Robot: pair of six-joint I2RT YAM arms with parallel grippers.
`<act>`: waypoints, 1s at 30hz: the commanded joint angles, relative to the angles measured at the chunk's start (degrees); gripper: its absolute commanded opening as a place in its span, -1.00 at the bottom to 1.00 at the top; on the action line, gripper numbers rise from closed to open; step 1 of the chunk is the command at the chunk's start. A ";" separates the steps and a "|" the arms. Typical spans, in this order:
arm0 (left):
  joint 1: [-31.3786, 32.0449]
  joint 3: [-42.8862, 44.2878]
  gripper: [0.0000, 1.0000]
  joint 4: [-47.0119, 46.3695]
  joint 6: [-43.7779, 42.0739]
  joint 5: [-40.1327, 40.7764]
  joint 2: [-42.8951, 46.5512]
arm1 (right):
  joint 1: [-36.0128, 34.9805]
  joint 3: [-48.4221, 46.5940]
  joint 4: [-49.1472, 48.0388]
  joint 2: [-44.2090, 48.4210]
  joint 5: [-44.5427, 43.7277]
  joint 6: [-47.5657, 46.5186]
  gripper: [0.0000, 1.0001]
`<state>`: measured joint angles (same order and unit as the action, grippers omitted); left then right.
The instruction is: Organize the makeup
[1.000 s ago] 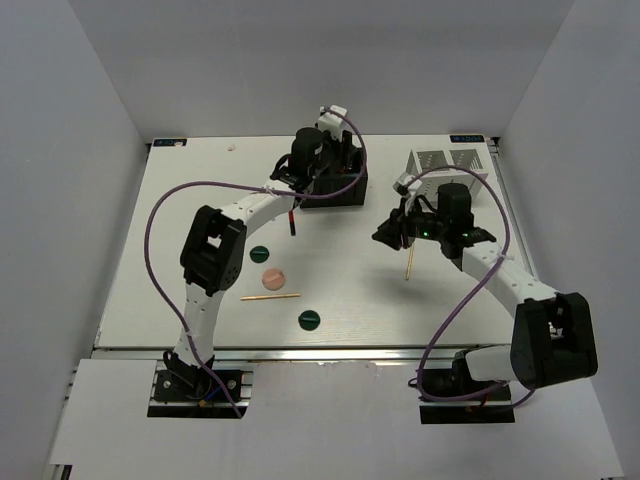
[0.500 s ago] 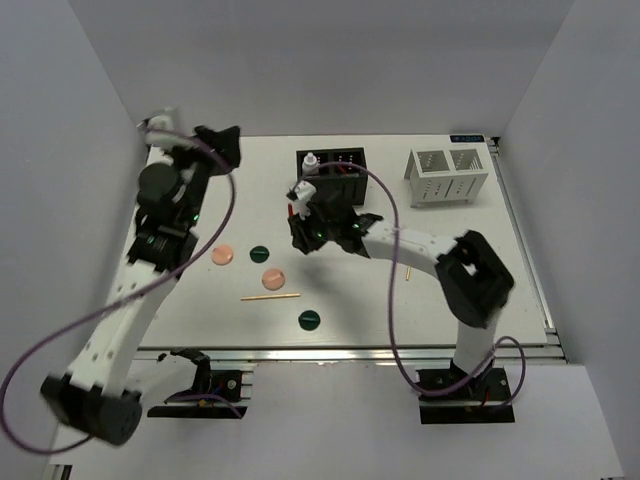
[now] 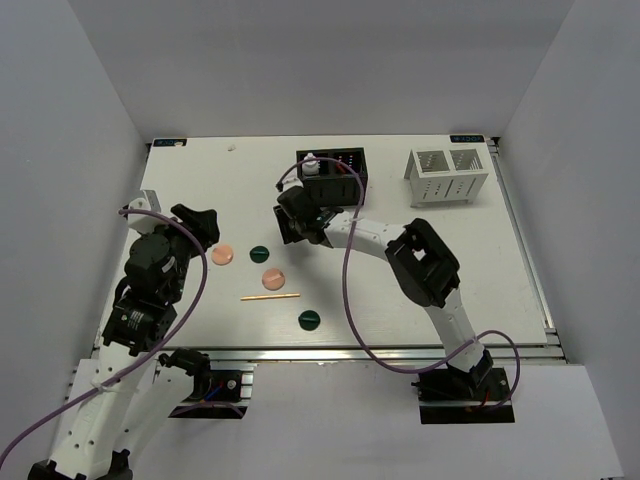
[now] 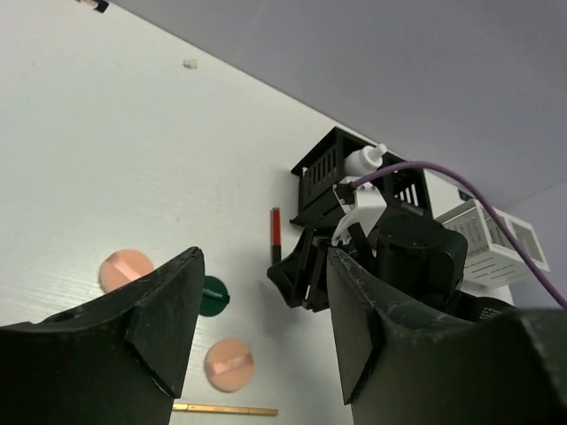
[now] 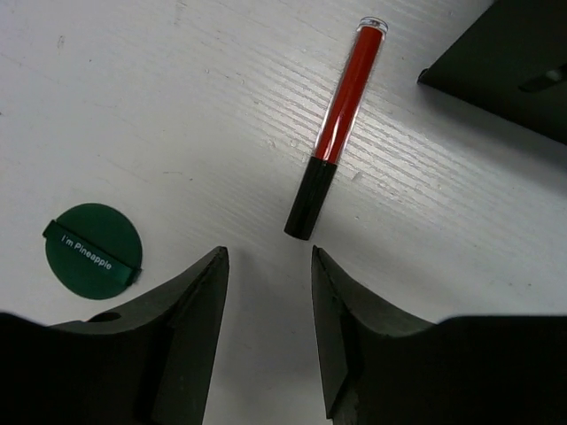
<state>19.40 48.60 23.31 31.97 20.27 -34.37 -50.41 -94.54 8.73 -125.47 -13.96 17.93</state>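
Note:
A red lip gloss tube with a black cap (image 5: 340, 125) lies on the table just ahead of my open, empty right gripper (image 5: 268, 252), close to the black box (image 3: 345, 185). It also shows in the left wrist view (image 4: 275, 232). A white bottle (image 3: 310, 163) stands in the black box. Two pink discs (image 3: 222, 256) (image 3: 273, 278), two dark green discs (image 3: 260, 254) (image 3: 309, 320) and a tan stick (image 3: 270, 297) lie mid-table. My left gripper (image 3: 203, 220) is open and empty, raised above the table's left side.
A white slotted box (image 3: 448, 175) stands at the back right. The right arm's elbow (image 3: 425, 262) stretches across the middle of the table. Grey walls close in the left, right and back edges.
The left arm has swung from the black box to the table's left side. The right arm has swung from the right side over to the red lip gloss tube. A second pink disc now lies at left.

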 commanded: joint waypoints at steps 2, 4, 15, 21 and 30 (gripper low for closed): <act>0.11 3.34 0.34 6.04 -0.15 1.35 -0.43 | -0.91 -3.37 -1.00 -2.67 -5.37 1.75 -0.05; 0.20 3.34 0.34 6.05 -0.24 1.35 -0.43 | -1.00 -3.46 -1.52 -3.46 -8.01 1.40 -0.08; 0.11 2.55 0.34 4.81 0.38 0.03 -1.66 | -0.56 -4.77 -3.02 -5.92 -10.13 0.00 -0.09; 0.11 3.52 0.35 6.22 0.73 0.29 -2.02 | 0.05 -7.94 -2.84 -9.00 -8.81 0.52 -0.09; 0.11 3.43 0.34 7.10 1.96 1.79 -0.96 | 1.02 -3.90 -1.26 -7.95 -6.96 1.49 -0.97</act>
<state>19.40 50.46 30.04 33.15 20.80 -35.88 -49.82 -100.68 6.35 -133.64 -21.61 18.87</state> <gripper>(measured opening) 0.671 0.189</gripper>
